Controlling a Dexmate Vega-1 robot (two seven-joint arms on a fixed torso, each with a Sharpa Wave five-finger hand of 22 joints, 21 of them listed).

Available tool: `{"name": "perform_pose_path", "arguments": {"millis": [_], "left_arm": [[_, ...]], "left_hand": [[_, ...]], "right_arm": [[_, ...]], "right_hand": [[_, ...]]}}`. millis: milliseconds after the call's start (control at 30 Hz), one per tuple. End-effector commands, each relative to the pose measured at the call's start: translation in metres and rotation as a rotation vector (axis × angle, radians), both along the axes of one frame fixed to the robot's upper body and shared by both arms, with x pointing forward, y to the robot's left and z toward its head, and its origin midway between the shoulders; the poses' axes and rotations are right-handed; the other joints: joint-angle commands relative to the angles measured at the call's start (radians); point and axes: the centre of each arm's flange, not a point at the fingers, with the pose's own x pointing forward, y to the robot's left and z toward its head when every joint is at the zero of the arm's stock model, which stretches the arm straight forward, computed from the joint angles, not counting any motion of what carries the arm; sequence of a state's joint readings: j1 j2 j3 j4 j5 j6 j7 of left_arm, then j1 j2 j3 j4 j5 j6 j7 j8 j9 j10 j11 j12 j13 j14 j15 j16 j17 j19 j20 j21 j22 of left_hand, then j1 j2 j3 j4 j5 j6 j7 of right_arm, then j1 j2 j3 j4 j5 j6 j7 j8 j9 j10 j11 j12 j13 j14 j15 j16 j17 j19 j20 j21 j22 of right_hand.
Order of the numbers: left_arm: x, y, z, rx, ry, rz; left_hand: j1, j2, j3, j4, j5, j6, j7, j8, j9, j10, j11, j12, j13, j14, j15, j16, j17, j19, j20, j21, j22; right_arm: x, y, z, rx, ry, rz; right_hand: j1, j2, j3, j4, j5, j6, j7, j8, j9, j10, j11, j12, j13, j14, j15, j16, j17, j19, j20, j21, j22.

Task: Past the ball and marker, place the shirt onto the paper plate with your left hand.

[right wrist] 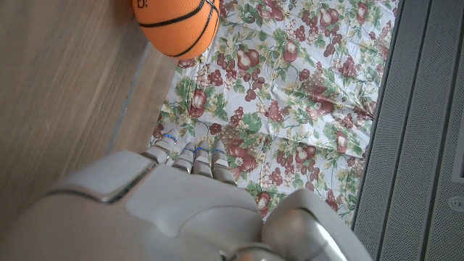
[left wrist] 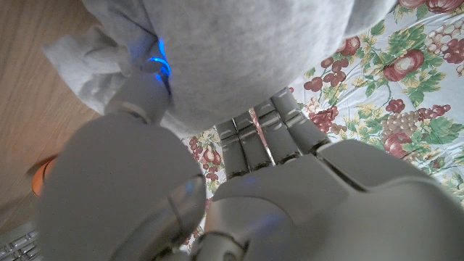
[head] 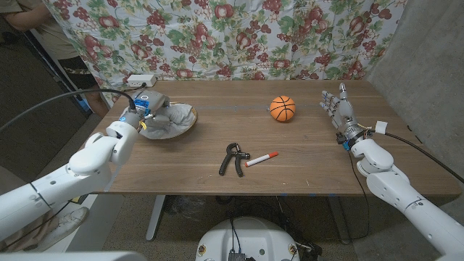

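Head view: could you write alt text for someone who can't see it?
The robot's left hand holds a grey shirt over a paper plate on a wooden table. An orange ball, red marker and black hand gripper lie nearby; the right hand stands with fingers apart.

Wood table (head: 304,170) w/ fruit-print curtain (head: 239,36) behind; grey wall (head: 428,65) at right.

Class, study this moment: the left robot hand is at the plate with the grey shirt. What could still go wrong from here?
1. The left robot hand grips the shirt, as the left wrist view shows; cloth may snag on its fingers and lift away as it withdraws.
2. The shirt is bunched over the paper plate; a fold may slide over the rim onto the table.
3. A light plate may shift if dragged.
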State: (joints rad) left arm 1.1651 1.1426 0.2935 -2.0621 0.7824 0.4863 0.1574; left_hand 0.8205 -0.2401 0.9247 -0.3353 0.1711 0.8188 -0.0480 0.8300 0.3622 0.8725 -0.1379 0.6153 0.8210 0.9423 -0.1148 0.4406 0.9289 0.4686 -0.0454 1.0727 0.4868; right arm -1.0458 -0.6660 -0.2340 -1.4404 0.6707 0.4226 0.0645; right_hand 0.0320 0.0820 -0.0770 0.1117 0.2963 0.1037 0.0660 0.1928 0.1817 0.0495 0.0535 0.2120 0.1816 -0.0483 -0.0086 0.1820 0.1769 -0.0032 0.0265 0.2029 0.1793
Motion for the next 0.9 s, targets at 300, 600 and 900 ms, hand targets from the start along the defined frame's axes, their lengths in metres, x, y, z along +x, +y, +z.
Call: {"name": "perform_pose_path", "arguments": {"millis": [300, 600, 900], "left_arm": [[0.025, -0.002, 0.0, -0.092, -0.044, 0.001], [0.03, -0.004, -0.008, -0.158, -0.065, 0.015], [0.034, -0.001, -0.011, -0.171, -0.034, 0.031]], "left_hand": [[0.034, 0.037, 0.14, 0.139, 0.008, 0.088, -0.05, 0.044, 0.182, 0.067, -0.069, -0.002, 0.006, 0.025, -0.101, -0.003, 0.012, -0.009, -0.134, 0.018, -0.01], [0.033, 0.037, 0.142, 0.139, 0.009, 0.089, -0.051, 0.051, 0.186, 0.07, -0.067, -0.003, 0.004, 0.025, -0.101, -0.006, 0.016, -0.013, -0.133, 0.025, -0.018], [0.026, 0.032, 0.146, 0.137, 0.009, 0.105, -0.048, 0.056, 0.184, 0.087, -0.056, 0.0, 0.002, 0.033, -0.099, -0.001, 0.025, -0.013, -0.133, 0.035, -0.025]], "right_arm": [[0.0, -0.001, -0.005, 0.011, -0.002, -0.007], [0.003, 0.0, -0.008, 0.017, 0.011, -0.004], [0.005, 0.0, -0.008, 0.014, 0.01, -0.005]], "right_hand": [[0.011, 0.02, 0.002, 0.0, -0.004, 0.011, 0.001, 0.003, 0.003, 0.011, -0.003, 0.008, 0.003, 0.0, -0.001, 0.004, 0.003, 0.001, 0.001, -0.004, 0.002], [0.011, 0.02, 0.002, 0.0, -0.005, 0.012, 0.001, 0.002, 0.003, 0.012, -0.002, 0.008, 0.003, 0.0, -0.001, 0.003, 0.003, 0.001, 0.001, -0.005, 0.002], [0.011, 0.02, 0.003, 0.0, -0.005, 0.012, 0.001, 0.002, 0.003, 0.012, -0.003, 0.007, 0.003, 0.0, -0.002, 0.003, 0.003, 0.001, 0.001, -0.005, 0.002]]}}
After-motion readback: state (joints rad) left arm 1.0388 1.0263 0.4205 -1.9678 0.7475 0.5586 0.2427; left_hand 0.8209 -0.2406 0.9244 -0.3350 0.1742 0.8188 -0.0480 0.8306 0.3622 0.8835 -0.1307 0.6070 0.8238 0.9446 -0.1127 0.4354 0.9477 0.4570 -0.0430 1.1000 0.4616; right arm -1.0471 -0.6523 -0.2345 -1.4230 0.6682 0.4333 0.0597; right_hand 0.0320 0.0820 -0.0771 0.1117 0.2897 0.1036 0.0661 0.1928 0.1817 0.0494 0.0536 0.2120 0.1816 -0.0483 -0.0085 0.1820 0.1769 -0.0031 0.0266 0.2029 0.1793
